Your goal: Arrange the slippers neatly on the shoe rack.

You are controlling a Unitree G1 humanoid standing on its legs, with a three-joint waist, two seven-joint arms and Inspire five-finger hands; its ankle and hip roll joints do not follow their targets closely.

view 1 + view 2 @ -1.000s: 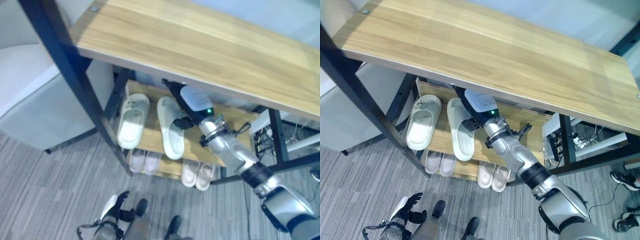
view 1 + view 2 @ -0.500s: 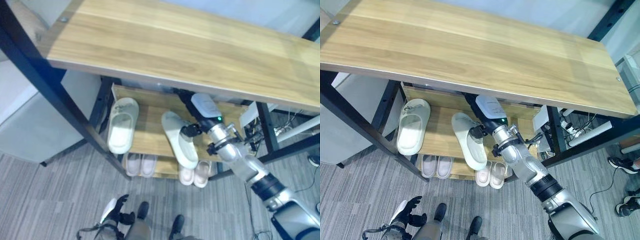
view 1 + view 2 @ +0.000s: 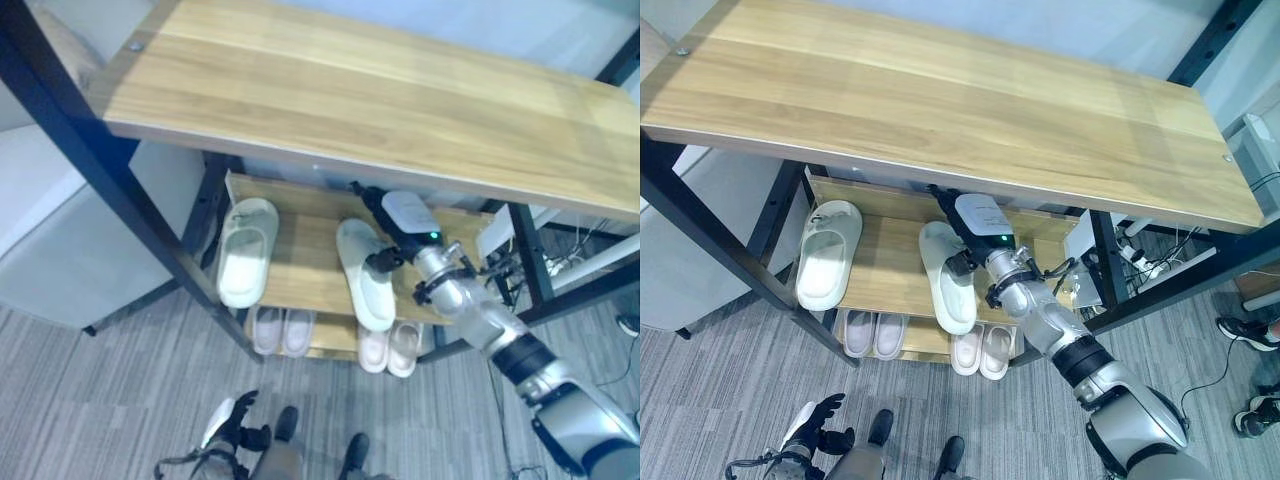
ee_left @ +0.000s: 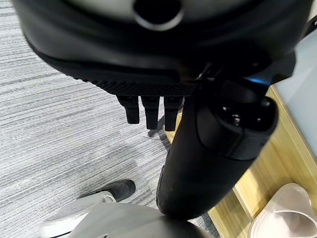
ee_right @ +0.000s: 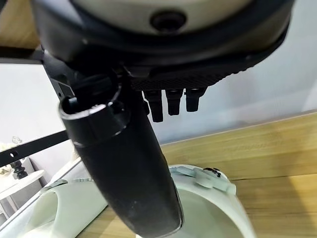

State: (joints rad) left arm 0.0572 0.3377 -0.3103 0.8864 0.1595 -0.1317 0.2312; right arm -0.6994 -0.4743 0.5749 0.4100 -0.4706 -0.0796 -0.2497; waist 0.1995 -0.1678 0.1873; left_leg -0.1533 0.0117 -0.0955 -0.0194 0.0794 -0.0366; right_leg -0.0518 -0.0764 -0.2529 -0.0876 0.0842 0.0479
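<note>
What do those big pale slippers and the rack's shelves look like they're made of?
Big pale slippers: probably moulded foam or rubber; smooth, matte, one-piece look. Shelves: wood or wood-look laminate, with visible grain and a light sheen. Frame: seemingly black-painted metal bars.

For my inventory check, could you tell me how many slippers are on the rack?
6: two large slippers, one left, one by the right robot hand; two small pairs below. Others may be hidden.

Matt wood-grain shoe rack [image 3: 940, 90], black metal frame [image 3: 710, 225]
</note>
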